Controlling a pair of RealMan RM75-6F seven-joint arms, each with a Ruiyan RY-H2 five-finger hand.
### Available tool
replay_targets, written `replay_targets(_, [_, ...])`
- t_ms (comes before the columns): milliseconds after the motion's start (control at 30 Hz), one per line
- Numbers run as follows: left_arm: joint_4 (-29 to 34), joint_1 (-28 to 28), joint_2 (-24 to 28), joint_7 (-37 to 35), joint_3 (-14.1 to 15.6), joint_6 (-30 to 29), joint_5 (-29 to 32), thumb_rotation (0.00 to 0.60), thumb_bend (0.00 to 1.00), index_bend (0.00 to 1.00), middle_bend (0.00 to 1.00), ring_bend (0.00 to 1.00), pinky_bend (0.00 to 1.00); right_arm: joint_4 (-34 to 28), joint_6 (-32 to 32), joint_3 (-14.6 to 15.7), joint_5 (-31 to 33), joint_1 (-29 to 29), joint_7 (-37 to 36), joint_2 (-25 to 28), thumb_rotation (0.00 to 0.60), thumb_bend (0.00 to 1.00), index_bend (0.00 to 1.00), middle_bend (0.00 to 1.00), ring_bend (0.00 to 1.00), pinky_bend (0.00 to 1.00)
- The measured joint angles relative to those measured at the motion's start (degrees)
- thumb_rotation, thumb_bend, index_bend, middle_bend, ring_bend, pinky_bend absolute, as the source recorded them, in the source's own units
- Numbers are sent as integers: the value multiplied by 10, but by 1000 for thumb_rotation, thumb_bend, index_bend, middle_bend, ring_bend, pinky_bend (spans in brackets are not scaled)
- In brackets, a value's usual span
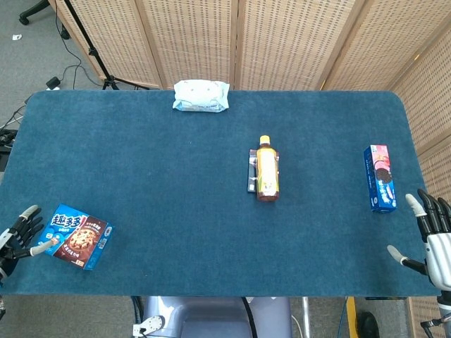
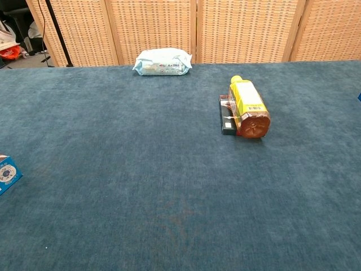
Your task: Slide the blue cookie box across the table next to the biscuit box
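The blue cookie box (image 1: 75, 236) lies flat near the table's front left corner; only its corner (image 2: 7, 174) shows at the left edge of the chest view. My left hand (image 1: 17, 243) is just left of it at the table edge, fingers spread, thumb tip at the box's left side. The biscuit box (image 1: 379, 178), blue and pink, lies lengthwise near the right edge. My right hand (image 1: 430, 239) hovers open at the front right corner, a little nearer than the biscuit box.
A yellow-labelled drink bottle (image 1: 266, 170) lies on its side mid-table beside a small dark packet (image 1: 251, 171). A pale wet-wipes pack (image 1: 201, 96) rests at the far edge. Wicker screens (image 1: 246, 35) stand behind the table.
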State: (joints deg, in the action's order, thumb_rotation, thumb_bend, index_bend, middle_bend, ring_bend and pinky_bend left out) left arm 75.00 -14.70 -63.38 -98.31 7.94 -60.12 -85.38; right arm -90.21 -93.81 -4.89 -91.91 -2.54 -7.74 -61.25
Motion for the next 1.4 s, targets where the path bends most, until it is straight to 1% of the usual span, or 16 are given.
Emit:
replay_targets(133, [18,0,4,25,-3,2,3,600,0,0,0,0,0,0,1,-1,1,0,-1,0,600,0,0,0,0,0])
replay_targets(233, [37,1,6,57,-5,1,6,600,0,0,0,0,0,-1,-1,0,-1,0,-2,1,600,0,0,0,0,0])
replay_targets(433, [90,-3,4,152,-18,6,20,600,0,0,0,0,0,-1,-3,-1,0,1,-8,3,600,0,0,0,0,0])
replay_targets(600, [153,-11,-3,247,-38,18,53,600,0,0,0,0,0,0,-4,-2,2,2,-11,4,600,0,0,0,0,0])
replay_targets(667, [179,-16,-10,282,-50,23,73,600,0,0,0,0,0,0,-3,-2,2,1,-11,4,600,0,0,0,0,0])
replay_targets(767, [209,-21,-19,327,-68,26,98,600,0,0,0,0,0,0,-1,-2,3,1,-12,4,600,0,0,0,0,0])
replay_targets(967, [261,-36,-34,411,-93,43,141,600,0,0,0,0,0,0,-3,-2,2,2,-14,4,600,0,0,0,0,0])
replay_targets(1033, [277,-40,-40,422,-104,48,152,600,0,0,0,0,0,1,-3,-3,3,2,-15,5,600,0,0,0,0,0])
replay_targets(1133, [291,-43,-50,419,-120,54,160,600,0,0,0,0,0,1,-2,-3,4,1,-15,5,600,0,0,0,0,0])
replay_targets(1400, [315,-55,-70,464,-138,70,186,600,0,0,0,0,0,1,-1,-3,5,1,-15,5,600,0,0,0,0,0])
